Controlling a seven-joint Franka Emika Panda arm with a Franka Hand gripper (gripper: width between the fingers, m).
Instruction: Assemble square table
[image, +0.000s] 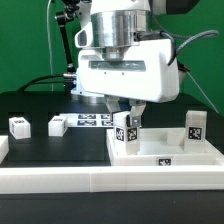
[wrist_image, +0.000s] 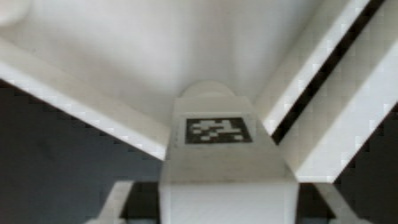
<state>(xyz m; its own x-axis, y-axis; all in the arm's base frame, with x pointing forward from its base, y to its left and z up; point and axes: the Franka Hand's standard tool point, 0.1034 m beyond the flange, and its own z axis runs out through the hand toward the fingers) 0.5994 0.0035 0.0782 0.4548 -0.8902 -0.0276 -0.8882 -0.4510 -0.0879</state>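
End effector (image: 125, 116), jaws part-closed on held leg block (image: 125, 133), upright at 8 o'clock on square slab (image: 152, 146); standing leg block (image: 193, 125) at slab's 4 o'clock, seemingly fitted; loose leg block (image: 56, 125) and its neighbour (image: 20, 125) lie on surface (image: 45, 150) at slab's 9 o'clock, judged still to fit.

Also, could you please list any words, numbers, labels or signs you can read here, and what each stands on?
No words, numbers or brand names can be read in either view.
Only black-and-white marker tags, patterns rather than text: on the leg block in the claw, the other leg blocks, the square slab's edge and the marker board.
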